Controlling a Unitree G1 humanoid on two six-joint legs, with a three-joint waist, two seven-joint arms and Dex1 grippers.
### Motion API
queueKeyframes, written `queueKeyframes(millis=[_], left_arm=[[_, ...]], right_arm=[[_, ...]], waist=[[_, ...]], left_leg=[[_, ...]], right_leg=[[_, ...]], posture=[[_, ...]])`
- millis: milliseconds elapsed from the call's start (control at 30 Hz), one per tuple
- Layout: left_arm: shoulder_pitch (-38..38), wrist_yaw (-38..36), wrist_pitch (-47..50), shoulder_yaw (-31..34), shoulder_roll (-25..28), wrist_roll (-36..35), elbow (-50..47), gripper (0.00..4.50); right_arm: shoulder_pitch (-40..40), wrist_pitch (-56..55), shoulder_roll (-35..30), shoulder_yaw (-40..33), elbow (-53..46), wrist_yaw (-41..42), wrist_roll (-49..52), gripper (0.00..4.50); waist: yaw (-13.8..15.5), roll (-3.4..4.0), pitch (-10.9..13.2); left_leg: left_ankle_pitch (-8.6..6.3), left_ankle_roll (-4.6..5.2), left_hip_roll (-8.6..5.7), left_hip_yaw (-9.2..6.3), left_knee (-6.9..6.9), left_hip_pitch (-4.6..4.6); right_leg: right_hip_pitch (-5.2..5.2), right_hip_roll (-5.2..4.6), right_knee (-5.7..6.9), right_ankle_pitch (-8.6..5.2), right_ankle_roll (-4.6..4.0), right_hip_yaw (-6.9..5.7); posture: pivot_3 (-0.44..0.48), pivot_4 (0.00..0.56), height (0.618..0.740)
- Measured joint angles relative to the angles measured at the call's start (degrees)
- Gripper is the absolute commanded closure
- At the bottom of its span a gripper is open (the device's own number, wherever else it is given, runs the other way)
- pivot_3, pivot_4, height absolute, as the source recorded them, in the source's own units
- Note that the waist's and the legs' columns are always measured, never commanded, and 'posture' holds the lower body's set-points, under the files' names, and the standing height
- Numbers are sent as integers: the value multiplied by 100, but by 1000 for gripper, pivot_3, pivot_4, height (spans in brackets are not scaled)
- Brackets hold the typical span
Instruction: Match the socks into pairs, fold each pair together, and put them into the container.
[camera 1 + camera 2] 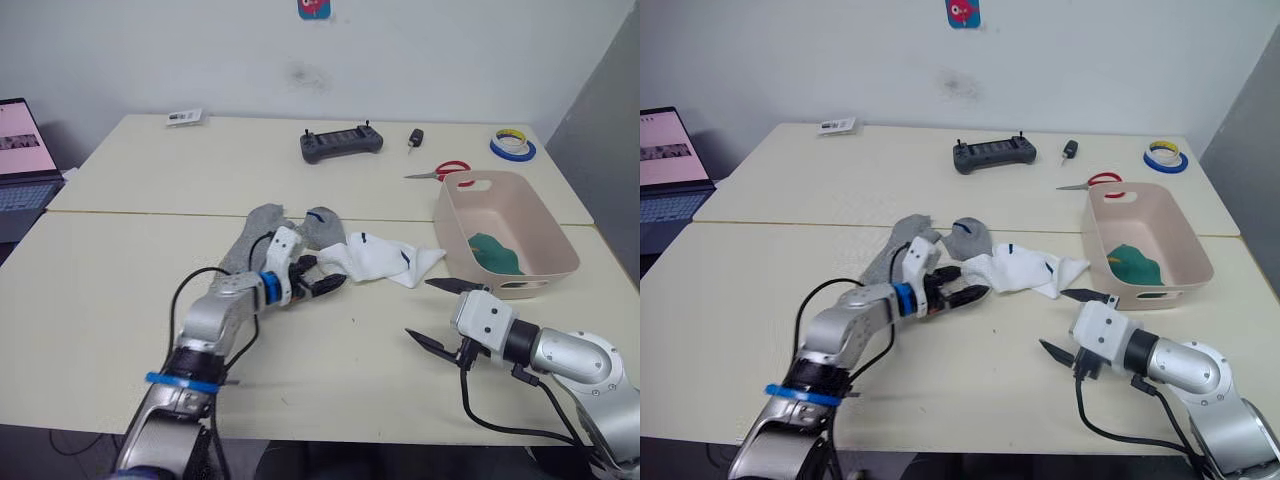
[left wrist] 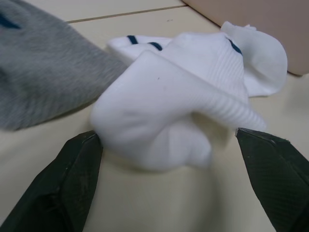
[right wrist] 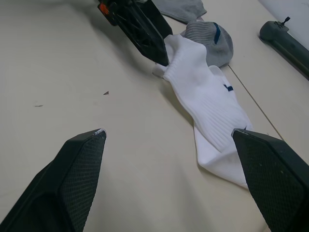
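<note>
1. White knit, soft and floppy: the white socks [image 1: 385, 257] lie crumpled together near the middle of the worktop [image 1: 120, 290], between the grey socks [image 1: 262, 235] and the tub [image 1: 505, 235]. They look light and limp, so I judge they will sag and bunch when lifted rather than hold any shape.
2. Best hold, in my view, is the thick ribbed cuff end, where the doubled fabric gives the fingers something to pinch; a grip on a thin single layer could slip out or drag only one sock.
3. Left hand [image 1: 318, 278] has its fingers spread apart, one on each side of the near bunched end of the white socks, not yet closed on the cloth.
4. Right hand [image 1: 442, 312] hovers with its fingers wide apart over bare worktop near the front edge, short of the other end of the white socks, holding nothing.
5. Grey socks touch the white ones on the far left side and partly overlap each other, so a careless pull could drag them along.
6. Pink tub stands toward the right edge of the worktop with a green sock bundle [image 1: 495, 252] already inside; there is plenty of room left.
7. Along the far edge lie a black controller [image 1: 341, 143], scissors [image 1: 440, 171], a roll of tape [image 1: 512, 146] and a small card [image 1: 184, 117], all well apart from the socks. A laptop [image 1: 25, 165] sits beyond the left edge. Nothing blocks the path to the tub.
</note>
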Motion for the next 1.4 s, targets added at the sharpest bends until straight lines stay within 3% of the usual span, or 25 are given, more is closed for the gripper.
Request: queueKeyframes(millis=[400, 500, 767, 900, 1100, 1400], left_arm=[[-64, -222, 105, -161, 15, 232, 44, 4399], [195, -400, 255, -168, 263, 183, -466, 4480], [1759, -1748, 1257, 87, 2254, -753, -2587, 4480], [2379, -2254, 1448, 189, 2949, -1076, -3146, 4480], [2540, -2332, 1230, 178, 3152, -930, -3088, 4480], [2549, -2319, 979, 52, 3159, -742, -3009, 4480]], right_arm=[[-77, 119, 1, 163, -1, -103, -56, 0], [-118, 123, 1, 201, -4, -108, -88, 0], [-129, 228, -35, 203, -6, -6, 36, 0], [-185, 286, -40, 212, -10, 110, 137, 0], [-462, 742, 111, 390, -6, 149, 331, 0], [-1288, 1855, 1436, 1444, 885, -457, 475, 0]], waist=[[-4, 0, 0], [-18, 0, 0], [-18, 2, 0], [3, 1, 0], [0, 1, 0], [-17, 2, 0]], left_leg=[[6, -11, 3, -1, 0, 1], [9, -17, 9, -1, -2, 2], [0, -1, 14, -5, -5, 5], [-2, 4, 9, -5, -3, 6], [-3, 6, 13, -9, -5, 5], [-3, 6, 15, -7, -10, 2]], right_leg=[[0, 0, 0, 0, 1, 3], [-3, -2, -1, 0, 0, 8], [0, -15, 0, -1, -1, 10], [3, -20, -2, -1, -1, 9], [0, -16, -2, -1, -1, 7], [-10, -14, 1, -1, -2, 9]], posture=[[0, 150, 737], [0, 150, 737], [0, 150, 737], [0, 150, 737], [0, 150, 737], [0, 150, 737]])
